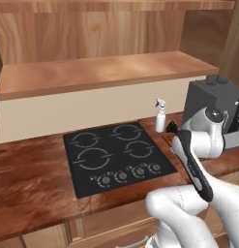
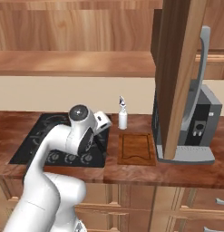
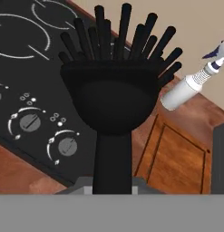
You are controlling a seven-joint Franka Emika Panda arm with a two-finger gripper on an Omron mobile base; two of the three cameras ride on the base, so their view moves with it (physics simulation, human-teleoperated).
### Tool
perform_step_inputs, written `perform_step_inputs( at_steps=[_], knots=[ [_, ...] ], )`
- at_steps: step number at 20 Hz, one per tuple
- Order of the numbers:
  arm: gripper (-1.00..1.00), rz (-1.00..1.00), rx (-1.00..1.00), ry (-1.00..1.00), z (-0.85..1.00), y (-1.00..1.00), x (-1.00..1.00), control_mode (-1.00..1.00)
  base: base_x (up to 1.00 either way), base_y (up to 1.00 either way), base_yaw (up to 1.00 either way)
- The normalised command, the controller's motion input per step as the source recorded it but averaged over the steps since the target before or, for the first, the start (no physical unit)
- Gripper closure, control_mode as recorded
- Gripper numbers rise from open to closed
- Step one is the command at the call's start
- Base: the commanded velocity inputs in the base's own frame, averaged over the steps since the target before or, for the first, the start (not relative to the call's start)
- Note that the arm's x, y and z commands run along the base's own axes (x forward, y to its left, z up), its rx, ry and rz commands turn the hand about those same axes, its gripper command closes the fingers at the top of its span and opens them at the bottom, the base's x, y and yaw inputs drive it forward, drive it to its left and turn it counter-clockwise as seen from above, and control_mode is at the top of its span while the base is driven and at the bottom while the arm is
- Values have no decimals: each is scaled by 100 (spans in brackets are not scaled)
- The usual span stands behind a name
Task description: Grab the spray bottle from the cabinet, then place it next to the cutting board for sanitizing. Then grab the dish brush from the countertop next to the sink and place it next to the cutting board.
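Note:
My gripper (image 3: 112,186) is shut on the black dish brush (image 3: 114,86). I hold it by its slim handle, and the bristle head points away from the hand. The brush hangs over the right edge of the stove top (image 3: 27,68), just left of the cutting board (image 3: 177,158). The whitish spray bottle (image 3: 186,88) stands upright on the countertop (image 1: 29,184) behind the cutting board (image 2: 136,148). In the base views the spray bottle (image 2: 123,118) is close to the back wall, with my hand (image 2: 102,123) in front of it. The brush bristles (image 1: 171,127) peek out beside the spray bottle (image 1: 160,117). The sink is out of view.
The cabinet door (image 2: 177,68) stands open above the right end of the counter. Below it, right of the board, sits a dark grey coffee machine (image 2: 199,127). The black four-ring stove top (image 1: 116,155) has its knobs along the front edge. A pale wooden shelf (image 1: 101,70) runs above.

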Motion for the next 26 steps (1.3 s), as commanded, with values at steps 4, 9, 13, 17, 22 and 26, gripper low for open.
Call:
perform_step_inputs(
  at_steps=[4,9,13,17,22,26],
  knots=[
    [100,-1,4,0,-57,0,93,-100,0,0,0],
    [100,-7,0,7,-44,3,82,-100,0,0,0],
    [100,-10,0,21,-27,0,61,-100,0,0,0],
    [100,-7,0,22,-19,0,43,-100,0,0,0],
    [100,-1,0,7,-17,-14,39,-100,0,0,0],
    [100,0,0,3,-17,-31,35,-100,0,0,0]
  ],
)
